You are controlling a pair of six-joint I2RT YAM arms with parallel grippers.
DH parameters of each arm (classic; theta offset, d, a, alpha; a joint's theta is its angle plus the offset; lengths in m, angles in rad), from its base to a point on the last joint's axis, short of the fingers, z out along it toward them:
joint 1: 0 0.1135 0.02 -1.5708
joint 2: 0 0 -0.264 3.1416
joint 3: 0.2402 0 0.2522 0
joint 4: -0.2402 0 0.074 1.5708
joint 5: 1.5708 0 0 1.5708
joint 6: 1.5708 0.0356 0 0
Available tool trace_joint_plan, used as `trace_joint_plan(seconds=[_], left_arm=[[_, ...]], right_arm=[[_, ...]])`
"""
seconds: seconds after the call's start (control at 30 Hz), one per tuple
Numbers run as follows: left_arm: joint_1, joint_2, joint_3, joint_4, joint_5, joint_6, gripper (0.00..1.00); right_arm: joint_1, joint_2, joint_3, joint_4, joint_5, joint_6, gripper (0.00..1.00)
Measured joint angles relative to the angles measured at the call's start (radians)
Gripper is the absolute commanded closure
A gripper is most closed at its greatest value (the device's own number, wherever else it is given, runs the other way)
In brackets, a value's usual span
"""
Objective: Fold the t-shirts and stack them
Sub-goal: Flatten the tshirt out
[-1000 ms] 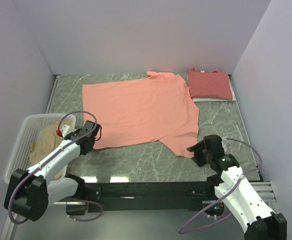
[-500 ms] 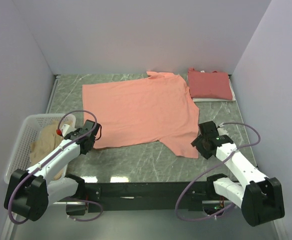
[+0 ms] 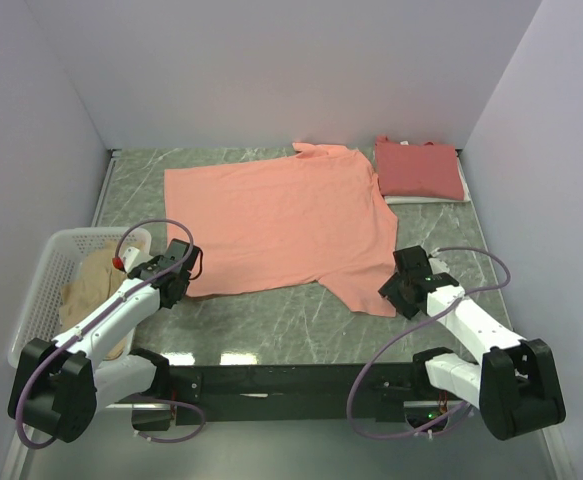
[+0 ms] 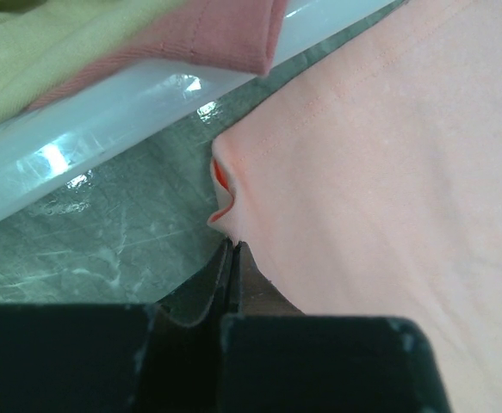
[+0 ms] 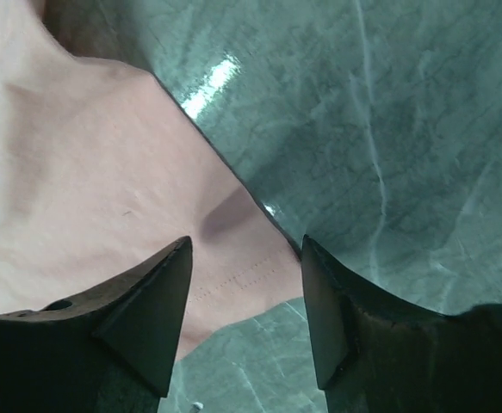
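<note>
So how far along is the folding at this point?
Done: one red shirt lies folded at the far right. In hand: the orange shirt lies flat, unfolded, left gripper shut on its near-left corner, right gripper open over its near-right hem. Left: folding and stacking it, then the clothes in the basket.

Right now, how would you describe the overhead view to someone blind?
An orange t-shirt lies spread flat on a green table, the left gripper at its near-left corner and the right gripper at its near-right corner. A folded red shirt sits far right; a white basket of clothes near left.
</note>
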Motion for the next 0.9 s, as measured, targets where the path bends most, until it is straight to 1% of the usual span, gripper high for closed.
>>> trace_joint_plan(seconds=[0.03, 0.13, 0.17, 0.23, 0.27, 0.37, 0.53, 0.8, 0.9], left_arm=[[0.000, 0.000, 0.000, 0.000, 0.000, 0.000, 0.99], [0.000, 0.000, 0.000, 0.000, 0.000, 0.000, 0.99], [0.000, 0.001, 0.000, 0.000, 0.000, 0.000, 0.99], [0.000, 0.001, 0.000, 0.000, 0.000, 0.000, 0.99], [0.000, 0.001, 0.000, 0.000, 0.000, 0.000, 0.99], [0.000, 0.002, 0.000, 0.000, 0.000, 0.000, 0.99], [0.000, 0.002, 0.000, -0.002, 0.000, 0.000, 0.99], [0.000, -0.035, 0.000, -0.035, -0.006, -0.002, 0.99], [0.000, -0.068, -0.001, -0.055, -0.007, -0.006, 0.99]], right_arm=[[0.000, 0.001, -0.001, 0.008, -0.002, 0.000, 0.42], [0.000, 0.007, -0.005, 0.033, -0.009, -0.002, 0.51], [0.000, 0.010, -0.006, 0.040, -0.014, -0.004, 0.60], [0.000, 0.020, -0.009, 0.060, -0.029, -0.007, 0.73], [0.000, 0.024, -0.010, 0.067, -0.035, -0.006, 0.83], [0.000, 0.026, -0.013, 0.080, -0.060, -0.009, 1.00], [0.000, -0.013, -0.007, 0.061, -0.075, -0.016, 1.00], [-0.001, -0.272, 0.023, -0.032, -0.068, -0.029, 1.00], [-0.001, -0.336, 0.020, -0.069, -0.076, -0.029, 1.00]])
